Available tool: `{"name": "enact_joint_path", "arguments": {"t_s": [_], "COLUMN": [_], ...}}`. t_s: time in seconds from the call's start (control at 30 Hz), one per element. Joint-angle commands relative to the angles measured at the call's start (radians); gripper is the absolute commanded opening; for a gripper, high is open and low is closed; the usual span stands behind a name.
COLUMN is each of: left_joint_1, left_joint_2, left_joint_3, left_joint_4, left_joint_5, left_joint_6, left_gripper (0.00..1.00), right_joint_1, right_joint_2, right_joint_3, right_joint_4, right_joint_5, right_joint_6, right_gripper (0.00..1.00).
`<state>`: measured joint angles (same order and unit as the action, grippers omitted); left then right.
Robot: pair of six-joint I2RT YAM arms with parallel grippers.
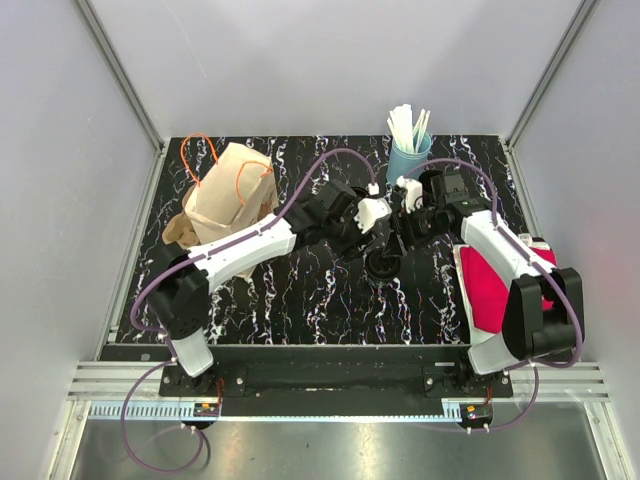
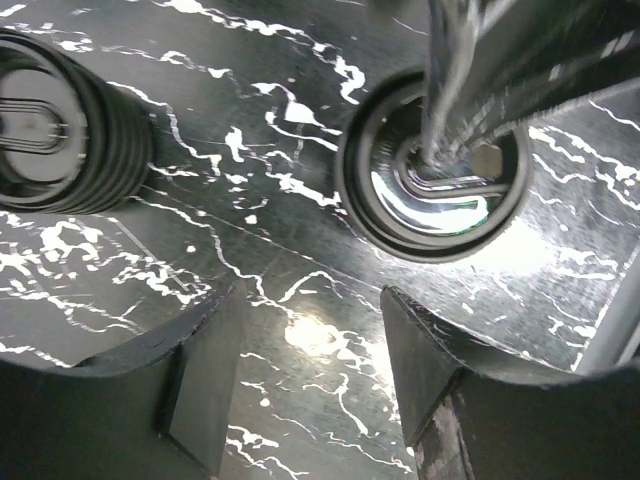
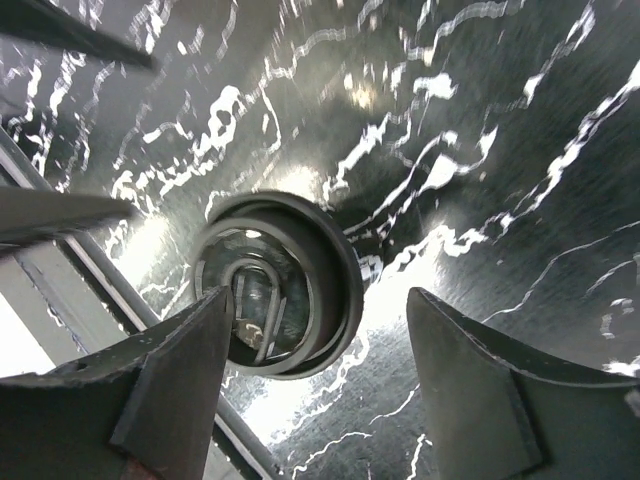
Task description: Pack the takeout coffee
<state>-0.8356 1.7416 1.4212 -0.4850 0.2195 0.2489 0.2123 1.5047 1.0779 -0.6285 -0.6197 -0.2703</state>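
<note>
Black, white-veined counter (image 1: 300,295) filled the booth between pale walls. A little right of its middle sat a round black lid (image 1: 383,265), glossy, with a raised oval loop on top. We could not tell what, if anything, was under it.

A ribbed stack (image 2: 60,125) of black lids stood apart from it, with bare counter between. At the rear left slumped a brown paper bag (image 1: 232,195) with orange handles. At the rear stood a blue cup (image 1: 408,160) holding white sticks (image 1: 405,125), and a red cloth (image 1: 495,285) lay by the right edge. From the left wrist, part of the right arm crossed the lid's upper rim.

Both arms reached inward and met over the lid. We saw the left pincer (image 2: 310,370) spread wide, gripping nothing, just short of the lid. The right pincer (image 3: 320,370) was even wider, with the lid below it, nearer one finger.
</note>
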Motion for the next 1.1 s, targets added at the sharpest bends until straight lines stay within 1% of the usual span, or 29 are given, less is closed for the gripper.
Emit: {"name": "enact_joint_path", "arguments": {"t_s": [0.0,0.13,0.2,0.4,0.6,0.73,0.93,1.07], "left_joint_1": [0.007,0.010,0.009,0.009,0.001,-0.014,-0.046,-0.056], "left_joint_2": [-0.037,-0.062,-0.080,-0.080,-0.039,-0.008,0.042,0.075], "left_joint_3": [-0.016,-0.045,-0.070,-0.103,-0.113,-0.104,-0.076,-0.061], "left_joint_4": [0.019,0.036,0.045,0.045,0.054,0.060,0.054,0.056], "left_joint_5": [0.096,0.170,0.217,0.299,0.300,0.288,0.284,0.262], "left_joint_6": [0.018,0.033,0.038,0.064,0.066,0.064,0.073,0.069], "left_gripper": [0.60,0.60,0.60,0.60,0.60,0.60,0.60,0.60], "right_joint_1": [0.009,-0.001,-0.019,-0.080,-0.080,-0.082,-0.082,-0.082], "right_joint_2": [-0.074,-0.103,-0.126,-0.193,-0.288,-0.340,-0.449,-0.495], "right_joint_3": [0.086,0.100,0.102,0.088,0.080,0.074,0.048,0.021], "right_joint_4": [-0.022,-0.042,-0.060,-0.118,-0.235,-0.292,-0.290,-0.257], "right_joint_5": [0.006,0.009,0.011,0.015,-0.002,0.026,0.086,0.109], "right_joint_6": [-0.027,-0.047,-0.059,-0.125,-0.251,-0.314,-0.308,-0.287], "right_gripper": [0.77,0.78,0.78,0.78,0.78,0.78,0.78,0.78]}}
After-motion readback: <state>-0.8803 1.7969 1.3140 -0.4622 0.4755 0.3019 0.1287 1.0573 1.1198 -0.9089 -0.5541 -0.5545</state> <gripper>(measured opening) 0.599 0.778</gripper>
